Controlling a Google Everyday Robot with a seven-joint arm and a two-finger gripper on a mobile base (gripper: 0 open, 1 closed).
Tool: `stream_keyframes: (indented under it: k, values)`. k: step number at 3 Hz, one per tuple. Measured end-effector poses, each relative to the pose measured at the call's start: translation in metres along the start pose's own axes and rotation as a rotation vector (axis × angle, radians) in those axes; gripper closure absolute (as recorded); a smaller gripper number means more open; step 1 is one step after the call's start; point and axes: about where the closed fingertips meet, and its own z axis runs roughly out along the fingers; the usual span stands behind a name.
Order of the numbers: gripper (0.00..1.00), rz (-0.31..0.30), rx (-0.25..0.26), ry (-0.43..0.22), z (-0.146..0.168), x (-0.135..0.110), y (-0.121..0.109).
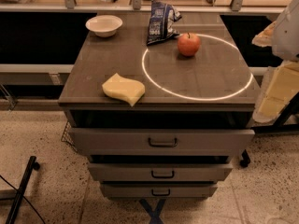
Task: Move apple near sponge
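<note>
The red-orange apple (188, 44) stands upright on the drawer cabinet's top (201, 73), at the back, just inside a bright ring of light. The pale yellow wavy sponge (124, 89) lies flat near the front left edge of the top, well apart from the apple. My gripper (276, 90) is at the right edge of the view, beyond the cabinet's right side and lower right of the apple. It touches nothing and holds nothing that I can see.
A white bowl (104, 25) sits at the back left corner. A crumpled blue chip bag (161, 21) lies just left of the apple. The cabinet has three drawers (162, 142) below. A shelf rail runs behind it.
</note>
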Motion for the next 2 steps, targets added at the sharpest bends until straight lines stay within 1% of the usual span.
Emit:
stream_keyframes:
  k: [1,2]
  values:
    - [0.00,0.000,0.003,-0.001,-0.001,0.000,0.000]
    - [0.00,0.013,0.081,-0.034,-0.005,-0.009,-0.019]
